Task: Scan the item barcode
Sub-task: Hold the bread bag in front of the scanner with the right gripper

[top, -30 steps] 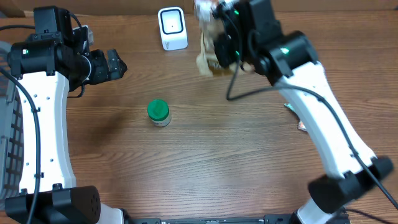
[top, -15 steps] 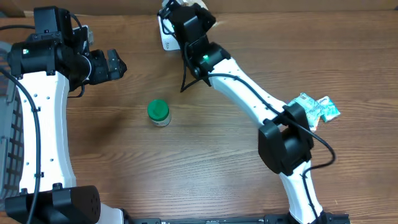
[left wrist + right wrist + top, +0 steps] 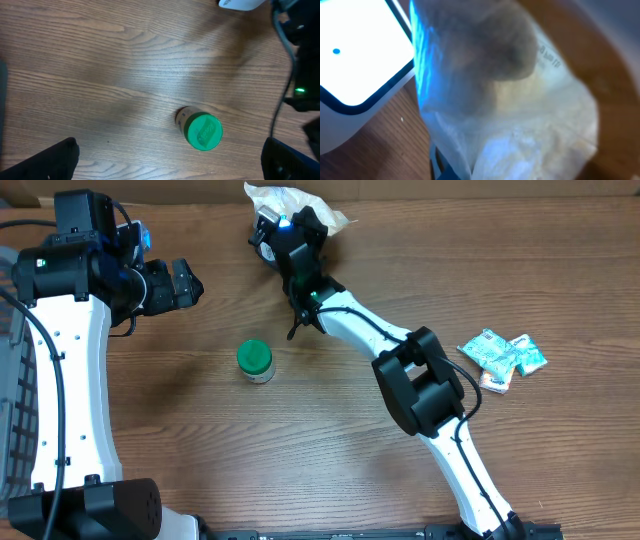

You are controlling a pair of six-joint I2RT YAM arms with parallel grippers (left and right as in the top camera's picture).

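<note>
A: So, the right gripper [image 3: 284, 228]?
B: Clenched on the crinkled clear plastic bag [image 3: 292, 198], at the far edge of the wooden table [image 3: 340, 465].
A: Anything in the way?
B: Overhead, the arm hides the scanner. Only the wrist view shows the white rounded scanner [image 3: 350, 55] just beside the bag, with blue light on the plastic.
A: Further out?
B: The left gripper [image 3: 186, 284] is spread wide and empty. A small green-lidded jar [image 3: 254, 361] stands between the arms, and teal foil packets [image 3: 502, 353] lie far right.
</note>
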